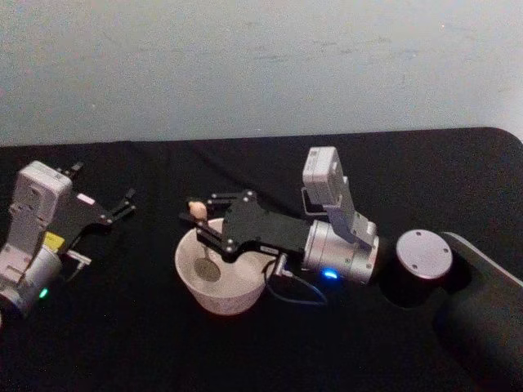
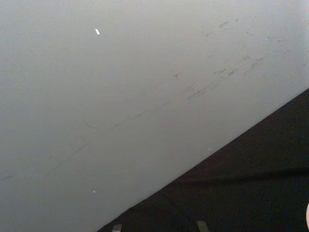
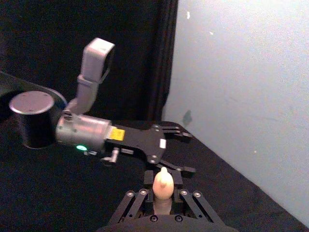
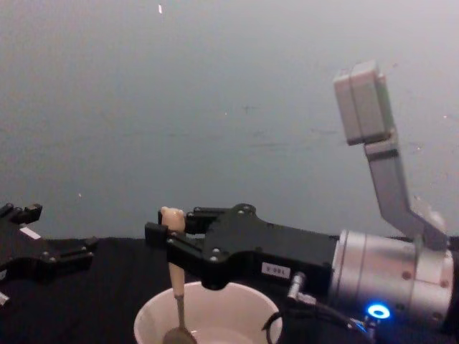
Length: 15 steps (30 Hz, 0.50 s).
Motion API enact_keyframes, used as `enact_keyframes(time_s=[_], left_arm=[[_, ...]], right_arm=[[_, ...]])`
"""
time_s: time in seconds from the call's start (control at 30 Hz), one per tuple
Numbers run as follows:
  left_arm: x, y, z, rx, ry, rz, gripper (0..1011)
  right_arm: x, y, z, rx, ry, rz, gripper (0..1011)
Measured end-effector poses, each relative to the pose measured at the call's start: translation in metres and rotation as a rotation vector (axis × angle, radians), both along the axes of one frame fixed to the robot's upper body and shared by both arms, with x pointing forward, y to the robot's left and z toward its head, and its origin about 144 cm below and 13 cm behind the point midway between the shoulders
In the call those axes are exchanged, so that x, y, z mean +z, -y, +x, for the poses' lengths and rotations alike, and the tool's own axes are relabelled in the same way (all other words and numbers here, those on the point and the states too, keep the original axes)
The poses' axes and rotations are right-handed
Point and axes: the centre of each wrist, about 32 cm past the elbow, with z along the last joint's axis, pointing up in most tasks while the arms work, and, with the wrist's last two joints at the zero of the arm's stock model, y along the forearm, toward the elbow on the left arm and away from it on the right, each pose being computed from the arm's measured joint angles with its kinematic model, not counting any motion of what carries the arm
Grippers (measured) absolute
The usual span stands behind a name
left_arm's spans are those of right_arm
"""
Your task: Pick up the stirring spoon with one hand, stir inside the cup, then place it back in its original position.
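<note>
While its beige handle is pinched near the top, the spoon (image 4: 176,290) stands almost upright with its metal bowl low inside the cup (image 1: 225,300); whether it touches the bottom I cannot tell. That wide cream cup sits on the black table (image 1: 122,343), a little left of the middle and toward the near side. Reaching in from the right, the right gripper (image 1: 194,214) lies nearly level above the cup's far rim, its 2 fingers clenched on the spoon just below the small rounded figure at the tip. Well apart to the left, the left gripper (image 1: 105,184) hangs over the table with its 2 fingers spread and nothing between them. A pale grey wall (image 1: 261,65) rises behind the table's far edge.
</note>
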Motion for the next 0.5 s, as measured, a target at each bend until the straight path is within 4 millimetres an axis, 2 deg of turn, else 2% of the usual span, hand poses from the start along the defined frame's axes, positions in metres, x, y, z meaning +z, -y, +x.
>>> enact_keyframes(time_s=[0.23,0.5], left_arm=[[0.000,0.000,0.000,0.000,0.000,0.000,1001],[0.000,0.000,0.000,0.000,0.000,0.000,1001]], right_arm=[[-0.001,0.005,0.009,-0.051,0.006,-0.008,212],[-0.001,0.013,0.009,-0.083,0.005,-0.010,212]])
